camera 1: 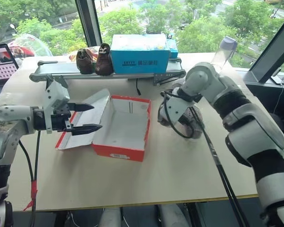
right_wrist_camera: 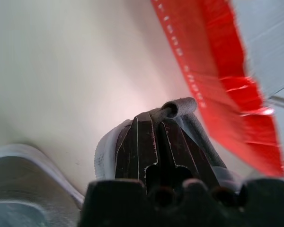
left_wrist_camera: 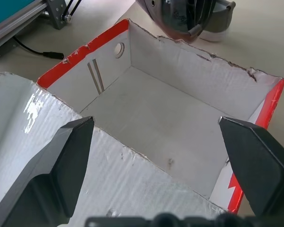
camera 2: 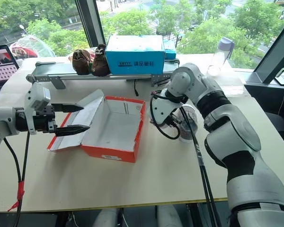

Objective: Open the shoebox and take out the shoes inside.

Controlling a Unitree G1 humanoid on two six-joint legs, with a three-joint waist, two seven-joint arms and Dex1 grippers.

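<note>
right pincer [right_wrist_camera: 154,137] clamped on shoe [right_wrist_camera: 189,124], shoebox [camera 1: 130,124] open — left pincer [camera 1: 87,117] spread

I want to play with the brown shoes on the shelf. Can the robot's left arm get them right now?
Probably yes. The dark brown shoes stand uncovered on the grey rail, and the left tool is open and holds nothing, though it would have to reach well past the shoebox lid.
</note>
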